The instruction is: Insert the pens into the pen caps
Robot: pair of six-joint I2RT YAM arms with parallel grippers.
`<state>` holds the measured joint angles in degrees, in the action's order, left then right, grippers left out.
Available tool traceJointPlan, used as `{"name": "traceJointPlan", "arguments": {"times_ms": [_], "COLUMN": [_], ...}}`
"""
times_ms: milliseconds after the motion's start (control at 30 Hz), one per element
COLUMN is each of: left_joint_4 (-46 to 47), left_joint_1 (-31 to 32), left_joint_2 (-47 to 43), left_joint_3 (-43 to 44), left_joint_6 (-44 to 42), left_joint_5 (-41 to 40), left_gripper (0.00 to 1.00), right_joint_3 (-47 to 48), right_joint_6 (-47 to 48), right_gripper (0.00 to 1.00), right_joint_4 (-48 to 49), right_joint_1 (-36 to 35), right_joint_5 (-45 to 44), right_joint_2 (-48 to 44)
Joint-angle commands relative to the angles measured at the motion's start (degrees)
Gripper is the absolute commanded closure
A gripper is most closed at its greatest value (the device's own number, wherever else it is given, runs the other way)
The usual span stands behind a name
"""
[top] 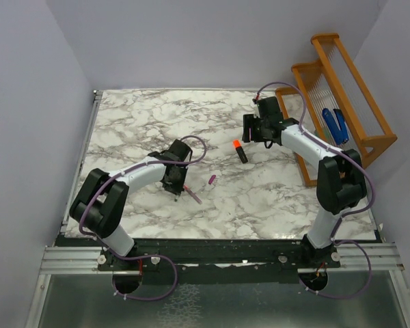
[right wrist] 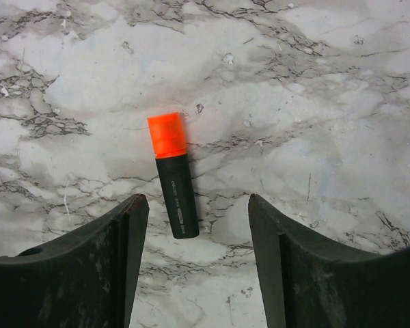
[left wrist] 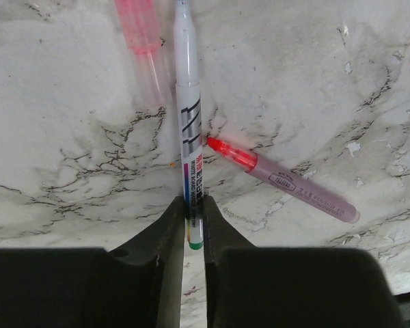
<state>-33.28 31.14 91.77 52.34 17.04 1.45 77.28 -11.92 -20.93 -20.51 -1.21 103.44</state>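
Left wrist view showed the left gripper [left wrist: 193, 212] clamped on a white pen [left wrist: 188, 102] at lower centre, a pink pen [left wrist: 287, 181] just right. The right gripper [right wrist: 197, 201] stood apart, black marker [right wrist: 174, 178] mid-frame between its fingers.

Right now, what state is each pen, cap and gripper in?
white pen: clamped in the left gripper.
left gripper: shut on it.
pink pen: uncapped, lying on the table.
magenta cap: loose on the table.
black marker: lying flat, untouched.
right gripper: open.
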Motion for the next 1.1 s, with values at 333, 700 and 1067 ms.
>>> {"name": "traceJointPlan", "arguments": {"times_ms": [333,700,1067], "left_joint_4": [1.48,0.76,2.17], "left_joint_1": [0.24,0.24,0.24], "left_joint_2": [1.26,-3.51,-11.58], "left_joint_3": [1.31,5.06,9.17], "left_joint_6": [-1.12,-2.26,-3.58], "left_joint_5": [1.65,-0.03,-0.93], "left_gripper": [1.00,1.00,1.00], "right_joint_3": [-0.63,-0.35,-15.67], "right_joint_6": [0.32,0.41,-4.37], "right_gripper": [0.35,0.35,0.35], "right_joint_4": [1.82,1.75,25.18], "right_joint_1": [0.56,0.54,0.51], "right_joint_5": [0.80,3.04,20.01], "right_joint_2": [-0.17,0.37,-12.51]}}
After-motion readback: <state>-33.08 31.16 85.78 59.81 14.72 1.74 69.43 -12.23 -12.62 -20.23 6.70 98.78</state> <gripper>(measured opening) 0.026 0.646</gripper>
